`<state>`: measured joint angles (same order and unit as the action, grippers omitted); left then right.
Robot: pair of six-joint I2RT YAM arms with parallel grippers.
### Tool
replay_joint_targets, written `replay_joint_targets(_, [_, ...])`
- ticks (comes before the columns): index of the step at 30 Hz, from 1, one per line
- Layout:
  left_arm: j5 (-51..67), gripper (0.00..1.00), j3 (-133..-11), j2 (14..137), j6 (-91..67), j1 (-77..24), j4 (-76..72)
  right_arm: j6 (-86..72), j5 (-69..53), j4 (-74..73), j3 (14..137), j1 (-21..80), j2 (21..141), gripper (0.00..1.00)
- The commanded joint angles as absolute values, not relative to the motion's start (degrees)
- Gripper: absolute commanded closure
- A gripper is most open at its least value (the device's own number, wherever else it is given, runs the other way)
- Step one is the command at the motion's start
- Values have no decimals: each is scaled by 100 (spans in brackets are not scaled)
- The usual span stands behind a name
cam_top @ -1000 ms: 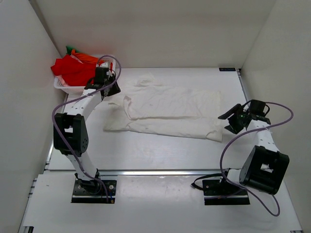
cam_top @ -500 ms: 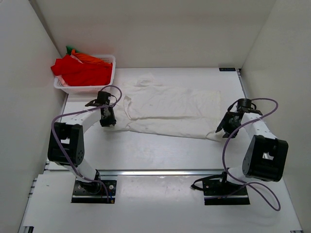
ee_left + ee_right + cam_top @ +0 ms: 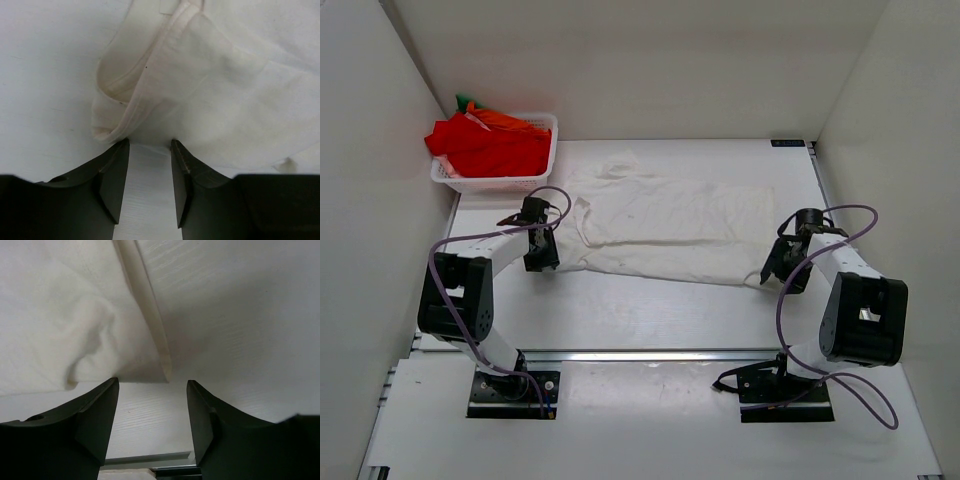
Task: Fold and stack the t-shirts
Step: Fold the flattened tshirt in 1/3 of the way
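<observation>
A large white t-shirt [image 3: 670, 228] lies spread flat in the middle of the table, folded over lengthwise. My left gripper [image 3: 542, 264] is low at its near left corner. In the left wrist view the gripper [image 3: 149, 145] is open and empty, its tips just touching the edge of the shirt [image 3: 215, 80] by the folded sleeve. My right gripper [image 3: 771, 276] is low at the near right corner. In the right wrist view the gripper [image 3: 152, 382] is open and empty, with the hem corner of the shirt [image 3: 65, 315] just ahead of the tips. Red, orange and green shirts [image 3: 485, 140] are piled in a basket.
The white lattice basket [image 3: 492, 183] stands at the back left, close to the left wall. White walls enclose the table on the left, back and right. A metal rail [image 3: 650, 354] runs along the near table edge in front of the arm bases.
My left gripper swung from the basket down to the white shirt's near left corner. My right gripper moved in and down to the near right corner. The shirt has barely shifted.
</observation>
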<state>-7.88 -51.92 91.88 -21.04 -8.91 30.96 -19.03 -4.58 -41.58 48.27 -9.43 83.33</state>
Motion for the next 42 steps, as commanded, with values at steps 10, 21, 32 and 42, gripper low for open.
replay_joint_targets(10, [-993, 73, -5107, 9167, -2136, -967, 2927, -1600, -290, -3516, 4782, -932, 8447, 44])
replay_joint_targets(21, [-958, 78, -5168, 9105, -2136, -923, 3006, -1600, -501, -3279, 4913, -914, 8446, 50])
replay_joint_targets(32, [-1142, 100, -5274, 9194, -2074, -931, 3155, -1486, -747, -4093, 5045, -993, 8385, 100])
replay_joint_targets(42, [-1406, 100, -5554, 9123, -2021, -809, 3261, -1346, -677, -4929, 4878, -949, 7445, 100])
